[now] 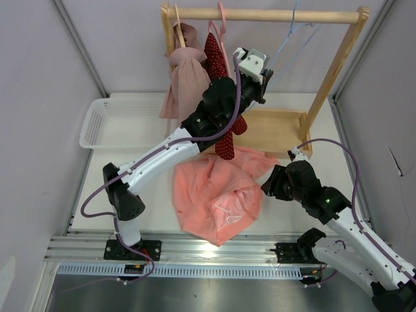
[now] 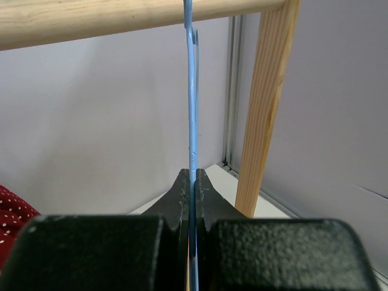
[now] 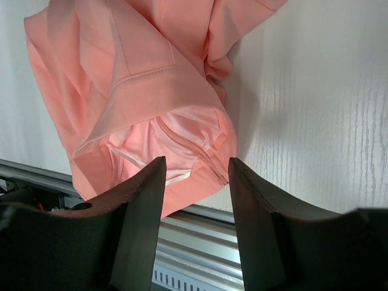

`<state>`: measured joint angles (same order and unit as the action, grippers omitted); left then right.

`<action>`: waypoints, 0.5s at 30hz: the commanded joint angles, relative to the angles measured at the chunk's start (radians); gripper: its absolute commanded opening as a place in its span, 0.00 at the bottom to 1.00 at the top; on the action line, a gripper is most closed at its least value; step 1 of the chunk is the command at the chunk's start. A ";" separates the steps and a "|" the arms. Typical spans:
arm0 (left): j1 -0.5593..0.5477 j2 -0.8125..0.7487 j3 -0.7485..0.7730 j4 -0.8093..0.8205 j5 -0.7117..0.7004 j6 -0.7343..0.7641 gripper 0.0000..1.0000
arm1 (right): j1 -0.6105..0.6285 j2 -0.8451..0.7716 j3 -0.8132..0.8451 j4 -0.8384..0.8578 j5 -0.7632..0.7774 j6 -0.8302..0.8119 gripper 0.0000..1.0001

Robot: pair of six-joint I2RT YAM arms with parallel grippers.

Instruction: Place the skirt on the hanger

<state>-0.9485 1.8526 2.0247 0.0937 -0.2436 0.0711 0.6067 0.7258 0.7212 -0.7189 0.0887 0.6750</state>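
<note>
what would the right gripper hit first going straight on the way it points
Most likely the salmon-pink skirt: its zippered edge lies dead ahead of the right gripper, between its open fingers; depth is unclear.

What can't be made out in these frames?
- Top external: the left gripper's grip on the light-blue wire hanger, hidden by its own wrist housing.
- Left wrist: the hanger's shape; edge-on, hook cut off at the top edge.
- Right wrist: the skirt's full extent, cut off at top; whether the open right gripper touches it.
</note>
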 commanded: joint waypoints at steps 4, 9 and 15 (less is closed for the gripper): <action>-0.004 -0.190 -0.187 0.023 0.067 -0.002 0.00 | -0.013 0.004 0.023 0.035 0.003 -0.026 0.52; -0.012 -0.349 -0.342 0.008 0.105 -0.005 0.00 | -0.022 0.000 0.043 0.012 0.016 -0.035 0.51; -0.016 -0.527 -0.521 -0.063 0.187 -0.013 0.00 | -0.036 -0.008 0.081 -0.037 0.025 -0.034 0.51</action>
<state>-0.9581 1.4345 1.5459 0.0353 -0.1276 0.0685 0.5770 0.7296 0.7383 -0.7376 0.0921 0.6552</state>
